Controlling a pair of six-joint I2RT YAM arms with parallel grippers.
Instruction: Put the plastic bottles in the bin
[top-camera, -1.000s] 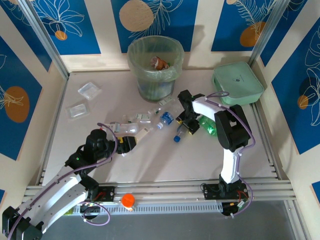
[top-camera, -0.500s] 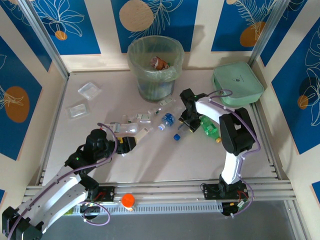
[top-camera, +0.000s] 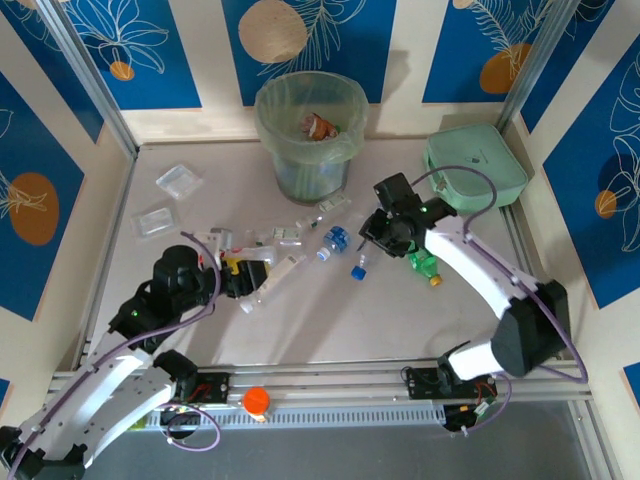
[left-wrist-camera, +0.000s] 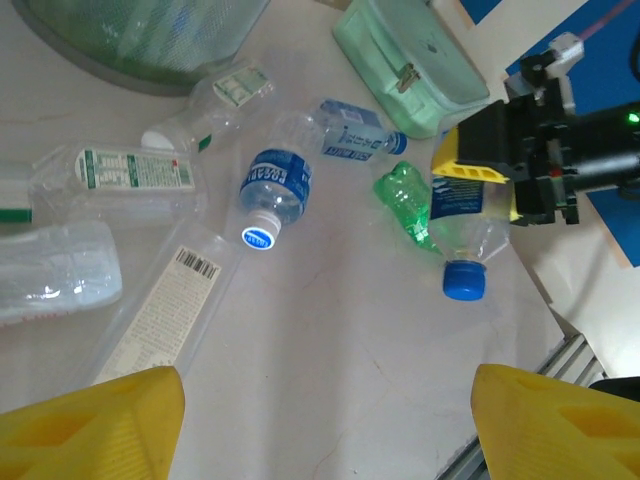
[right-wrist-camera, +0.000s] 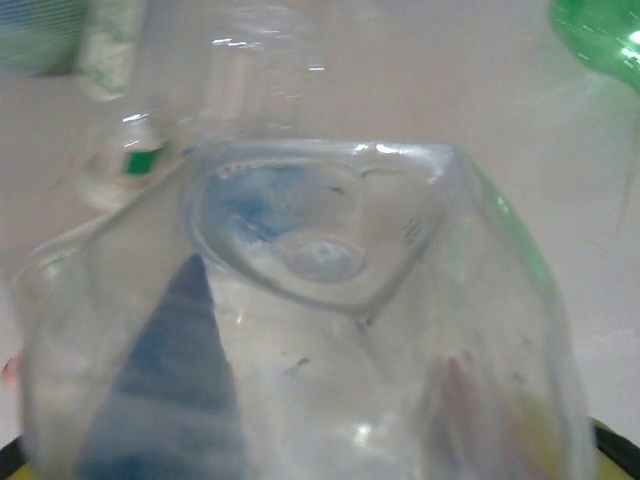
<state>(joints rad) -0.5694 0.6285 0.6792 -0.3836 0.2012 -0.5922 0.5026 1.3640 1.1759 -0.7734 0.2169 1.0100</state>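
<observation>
The right jaws were clamped on a blue-capped bottle (left-wrist-camera: 462, 228), its cap pointing down. The left jaws stood apart over the tabletop (left-wrist-camera: 340, 370), empty.

- You have bright, even overhead light; shadows on the table (top-camera: 330, 320) are faint and soft.
- Your right wrist view is blurred: the clear bottle (right-wrist-camera: 300, 330) sits too close to focus.

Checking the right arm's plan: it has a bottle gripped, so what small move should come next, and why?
Probably lift the right gripper straight up a little. It is shut on the clear blue-capped bottle, whose cap hangs low over the table, with a green bottle lying close beside it. The bin stands further back, with a tall wall to clear.
</observation>
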